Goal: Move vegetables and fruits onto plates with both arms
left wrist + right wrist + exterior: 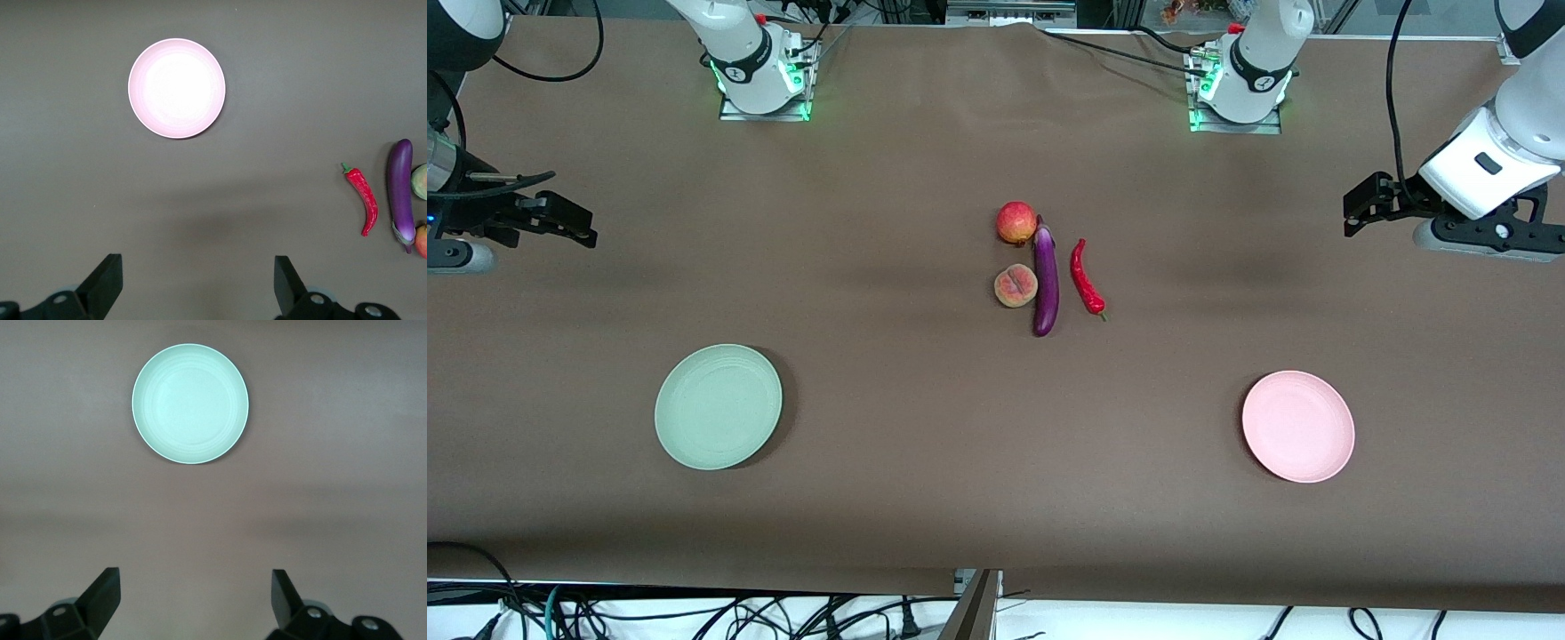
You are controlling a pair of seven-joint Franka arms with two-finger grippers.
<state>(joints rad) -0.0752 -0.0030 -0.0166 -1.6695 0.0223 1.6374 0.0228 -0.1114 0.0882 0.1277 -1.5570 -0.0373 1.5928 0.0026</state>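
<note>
In the middle of the table lie a red-yellow apple (1016, 222), a pinkish peach (1015, 286) nearer the front camera, a purple eggplant (1046, 284) beside them and a red chili (1087, 277) beside the eggplant. The green plate (719, 406) lies toward the right arm's end, the pink plate (1298, 427) toward the left arm's end; both are bare. My left gripper (1353, 212) is open and empty, up over the left arm's end of the table. My right gripper (585, 231) is open and empty over the right arm's end.
The left wrist view shows the pink plate (177, 88), the chili (363, 200), the eggplant (400, 190) and the open gripper (198, 267). The right wrist view shows the green plate (191, 403) and the open gripper (195, 579). Brown cloth (925, 462) covers the table.
</note>
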